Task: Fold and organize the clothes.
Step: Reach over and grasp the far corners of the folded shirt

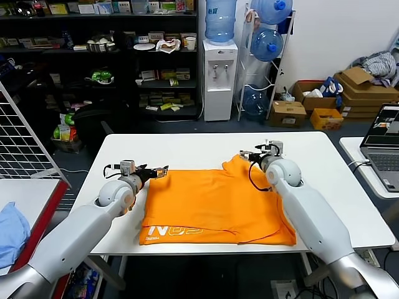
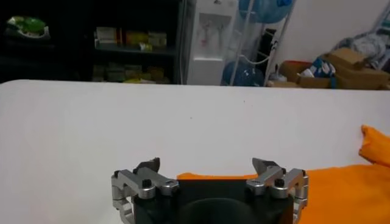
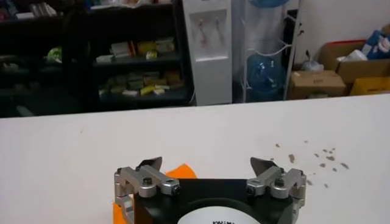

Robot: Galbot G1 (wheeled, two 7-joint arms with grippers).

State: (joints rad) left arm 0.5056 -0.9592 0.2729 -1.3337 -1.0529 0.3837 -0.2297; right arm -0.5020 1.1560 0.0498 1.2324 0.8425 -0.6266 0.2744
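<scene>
— Starting from the left: what did the left hand [image 1: 163, 170] look like?

— It sat low over the counter [image 1: 187, 146], just at the left far corner of the orange T-shirt [image 1: 212, 202]. Its jaws stood spread wide with nothing between them; in the left wrist view [image 2: 206, 166] only bare white counter showed between the fingertips, with the shirt's edge right beneath the hand.

— And the T-shirt itself?

— It lay flat in the middle of the counter, reaching close to the near edge. It looked folded into a rough rectangle, with white lettering showing at its left near corner. One orange flap stuck up at the far right corner, towards the right hand.

— The right hand, then?

— The right hand [image 1: 244, 155] hung just above that raised corner of cloth, jaws likewise wide apart and holding nothing. In the right wrist view [image 3: 206, 164] a bit of orange fabric [image 3: 180, 171] peeked out beside one finger, and the counter ahead carried some small dark specks [image 3: 311, 156].

— Anything else along the sides?

— A light blue cloth [image 1: 11, 233] lay on the neighbouring surface off the left side, and a laptop [image 1: 383, 146] stood open on another desk off the right side.
</scene>
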